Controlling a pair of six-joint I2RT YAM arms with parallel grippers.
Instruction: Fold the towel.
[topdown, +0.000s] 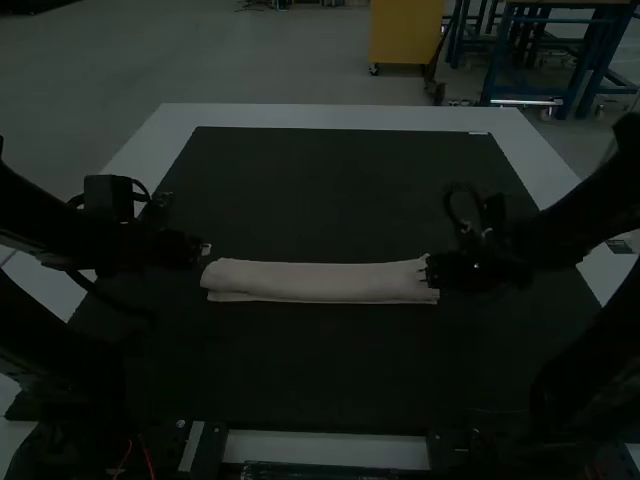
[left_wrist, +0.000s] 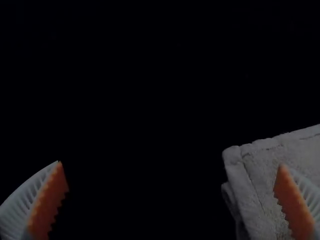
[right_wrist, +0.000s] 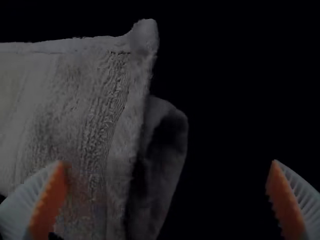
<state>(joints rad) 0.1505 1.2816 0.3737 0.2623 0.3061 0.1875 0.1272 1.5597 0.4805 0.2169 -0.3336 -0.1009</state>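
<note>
Take the towel (topdown: 322, 282) as your landmark: it lies in a long, narrow folded strip on the dark mat (topdown: 330, 190), running from side to side in front of your two arms. The mat spreads out under it and past it all round, and the white desk (topdown: 330, 116) carries both. Along the towel's near edge you can see a lower layer peeking out from beneath the upper one.

Your left gripper (topdown: 206, 248) is just beside the towel's left end, near the far corner. Its jaws stand wide apart. In the left wrist view, one orange pad (left_wrist: 291, 200) overlaps the towel's end, where you can see stacked layers; the other is out over the dark surface beside it.

Your right gripper (topdown: 427, 270) is at the towel's right end, its jaws wide too. In the right wrist view, one finger (right_wrist: 47, 200) overlaps the cloth and the other is beyond the end. There a lower layer curls out in a rounded fold past the top one. You cannot tell whether either gripper touches the towel.
</note>
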